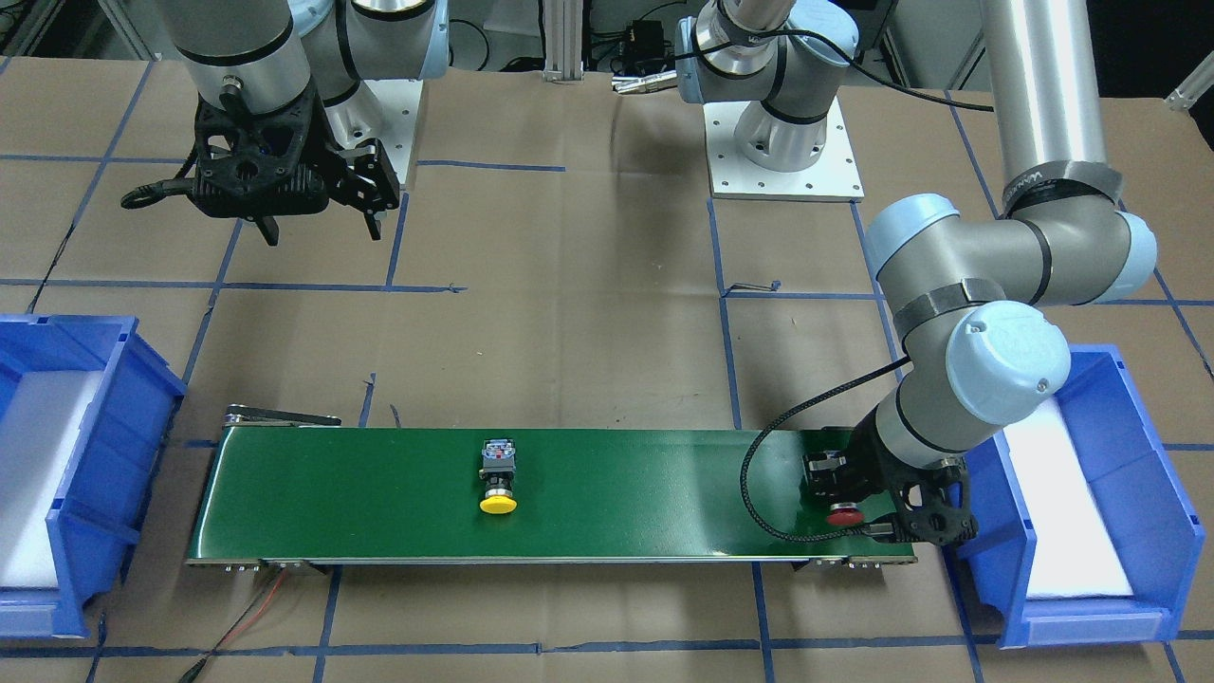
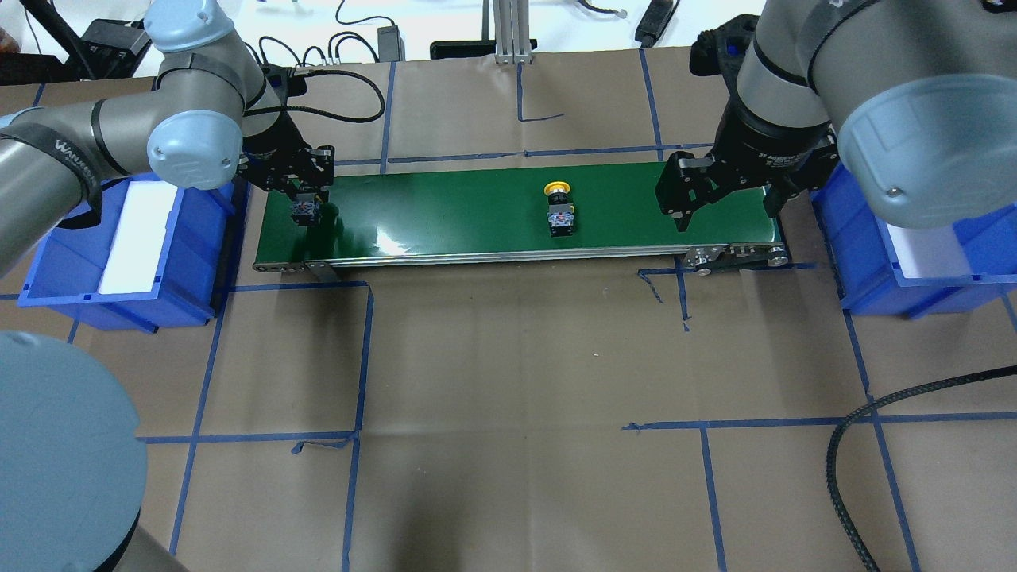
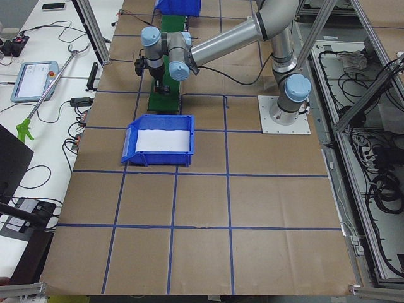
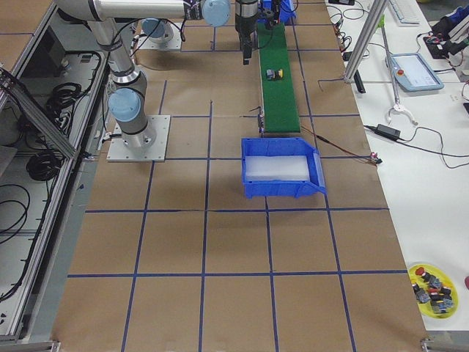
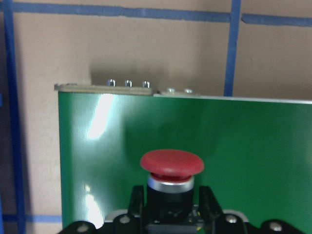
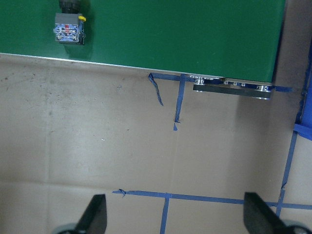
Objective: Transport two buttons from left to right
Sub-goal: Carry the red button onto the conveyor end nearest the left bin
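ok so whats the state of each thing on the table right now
belt, cannot tell if it is running
red button, gripped, at the belt's left end
yellow button, free, lying on its side mid-belt
left gripper, shut on the red button
right gripper, open, holding nothing, over the table near the belt's right end

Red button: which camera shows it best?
The left wrist view: the red button fills the middle, cap clear, body between the fingers. The front-facing view shows only a small red cap; the overhead view only its grey back. Side views are too far to tell.
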Tool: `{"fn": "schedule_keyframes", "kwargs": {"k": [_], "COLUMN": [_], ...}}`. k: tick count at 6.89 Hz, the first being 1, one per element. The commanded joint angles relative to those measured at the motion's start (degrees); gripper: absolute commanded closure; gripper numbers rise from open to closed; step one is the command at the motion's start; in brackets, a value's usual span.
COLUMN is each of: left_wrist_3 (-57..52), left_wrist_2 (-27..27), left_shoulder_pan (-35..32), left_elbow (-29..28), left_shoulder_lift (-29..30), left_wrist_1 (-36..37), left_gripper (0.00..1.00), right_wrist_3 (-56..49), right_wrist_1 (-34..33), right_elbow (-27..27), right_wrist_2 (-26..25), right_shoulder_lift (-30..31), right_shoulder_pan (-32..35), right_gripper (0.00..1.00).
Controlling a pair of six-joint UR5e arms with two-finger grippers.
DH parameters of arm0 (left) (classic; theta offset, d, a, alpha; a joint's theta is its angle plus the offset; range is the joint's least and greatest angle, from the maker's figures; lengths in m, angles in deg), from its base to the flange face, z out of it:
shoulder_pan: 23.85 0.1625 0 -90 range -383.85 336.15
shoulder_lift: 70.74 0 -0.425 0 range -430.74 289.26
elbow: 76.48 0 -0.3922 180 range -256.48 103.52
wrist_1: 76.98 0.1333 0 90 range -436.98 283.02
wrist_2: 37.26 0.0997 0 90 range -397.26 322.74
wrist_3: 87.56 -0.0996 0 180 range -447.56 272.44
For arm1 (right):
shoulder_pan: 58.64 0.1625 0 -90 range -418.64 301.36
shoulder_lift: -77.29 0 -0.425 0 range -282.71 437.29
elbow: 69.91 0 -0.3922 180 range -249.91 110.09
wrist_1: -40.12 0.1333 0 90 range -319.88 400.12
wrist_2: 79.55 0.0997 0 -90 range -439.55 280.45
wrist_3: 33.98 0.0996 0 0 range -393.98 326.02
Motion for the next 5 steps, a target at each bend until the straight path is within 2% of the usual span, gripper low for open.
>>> {"fn": "schedule_keyframes", "kwargs": {"k": [1,2,5], "left_wrist_3": [-0.11,0.24,0.42], "left_wrist_2": [0.02,-0.24,0.11], "left_shoulder_pan": [-0.02,-0.02,-0.02], "left_elbow": [0.41,0.49,-1.78], "left_shoulder_lift": [0.11,0.02,-2.17], "left_wrist_1": [0.68,0.77,-1.07], "left_gripper": [0.60,0.01,0.00], "right_wrist_3": [0.08,0.00,0.26], "right_wrist_1": [-0.14,0.04,-0.14], "right_elbow": [0.05,-0.13,0.14], "right_wrist_2": [0.13,0.13,0.22], "right_shoulder_lift": [-0.01,-0.10,0.60], "right_shoulder_pan": [0.01,0.01,0.18], "right_gripper": [0.00,0.00,0.00]}}
